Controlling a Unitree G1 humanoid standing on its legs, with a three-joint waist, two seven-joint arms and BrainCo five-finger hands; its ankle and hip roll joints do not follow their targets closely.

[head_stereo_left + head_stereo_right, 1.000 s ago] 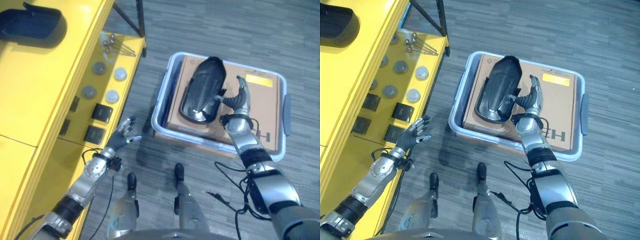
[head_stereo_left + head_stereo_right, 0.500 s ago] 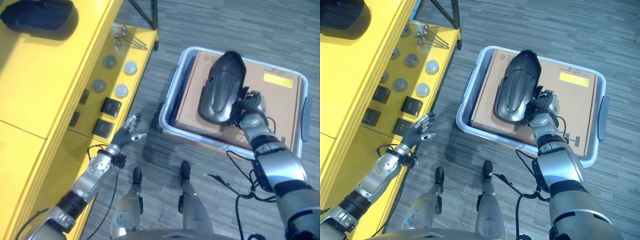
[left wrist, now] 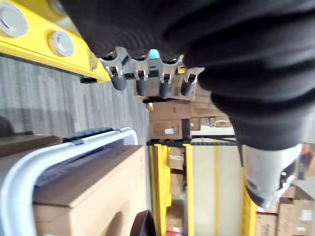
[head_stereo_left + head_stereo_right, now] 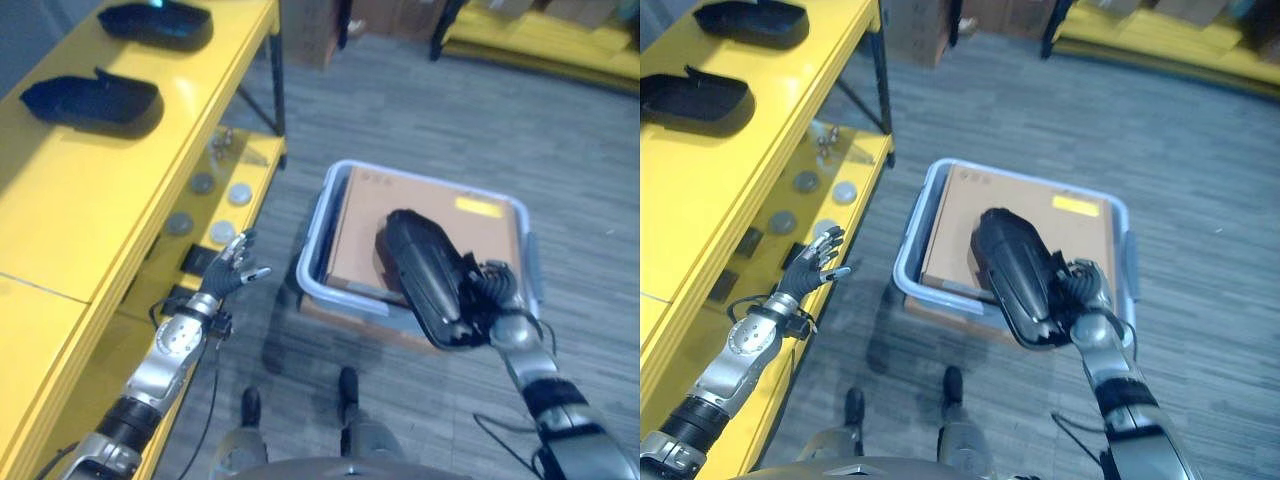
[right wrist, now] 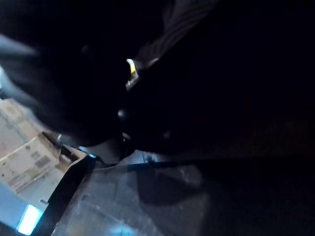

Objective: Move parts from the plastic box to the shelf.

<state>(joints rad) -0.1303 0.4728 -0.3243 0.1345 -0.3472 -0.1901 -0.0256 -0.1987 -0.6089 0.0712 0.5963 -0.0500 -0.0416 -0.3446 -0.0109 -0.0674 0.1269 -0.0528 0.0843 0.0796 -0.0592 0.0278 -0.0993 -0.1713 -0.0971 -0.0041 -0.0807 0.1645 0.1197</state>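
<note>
My right hand (image 4: 495, 298) is shut on a long black plastic part (image 4: 425, 276) and holds it lifted above the near right corner of the white plastic box (image 4: 318, 232) on the floor. A brown cardboard box (image 4: 370, 215) fills the plastic box. To the left stands the yellow shelf (image 4: 90, 190), with two black parts (image 4: 92, 100) lying on its top level. My left hand (image 4: 228, 270) hangs open by the shelf's lower level, fingers spread, empty. The left wrist view looks past my straight fingers (image 3: 145, 83) to the plastic box rim (image 3: 29, 167).
Round metal discs (image 4: 222, 190), black blocks (image 4: 200, 262) and thin metal rods (image 4: 222, 148) lie on the shelf's lower level. A dark shelf leg (image 4: 278, 85) stands behind the box. More yellow racking (image 4: 540, 40) and cardboard boxes line the far side of the grey floor.
My right hand has lifted the black part off the cardboard box and drawn it toward me. The camera has tilted up, showing more of the shelf top. The left hand has stayed open.
</note>
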